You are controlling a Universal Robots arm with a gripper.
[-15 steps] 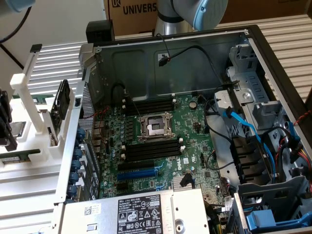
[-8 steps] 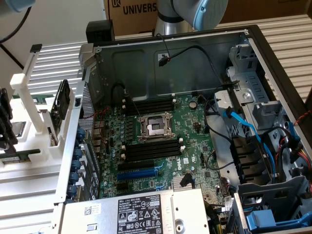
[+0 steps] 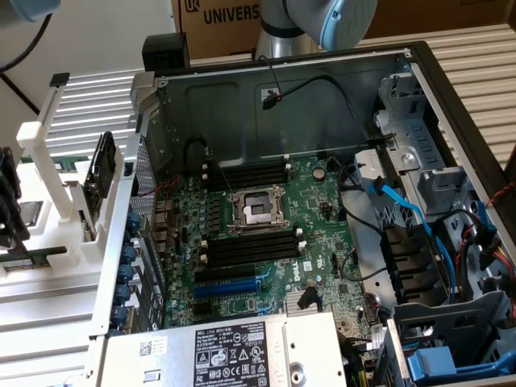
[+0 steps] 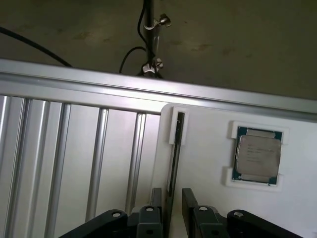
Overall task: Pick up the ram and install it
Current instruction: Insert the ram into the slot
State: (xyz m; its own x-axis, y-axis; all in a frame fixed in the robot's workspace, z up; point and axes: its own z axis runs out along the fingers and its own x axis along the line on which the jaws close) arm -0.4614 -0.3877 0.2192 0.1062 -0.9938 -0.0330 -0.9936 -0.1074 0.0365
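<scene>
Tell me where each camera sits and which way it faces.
Exterior view: mounted high, looking down into the open computer case and its motherboard; the arm shows at top.
Wrist view: on the wrist, looking along the open gripper, which straddles the ram standing in the white holder, beside the processor chip.
Shared: the white holder and the ribbed aluminium table.

The ram (image 4: 174,153) stands edge-on between the fingers of the claw (image 4: 172,210), with a thin gap at each face — the white holder (image 4: 203,129) clips its far end. The processor chip (image 4: 257,158) lies well apart. Inside the case (image 3: 226,105), the black slots (image 3: 246,251) lie open from above; blue cables (image 3: 403,205) crowd the exterior view's right.
</scene>
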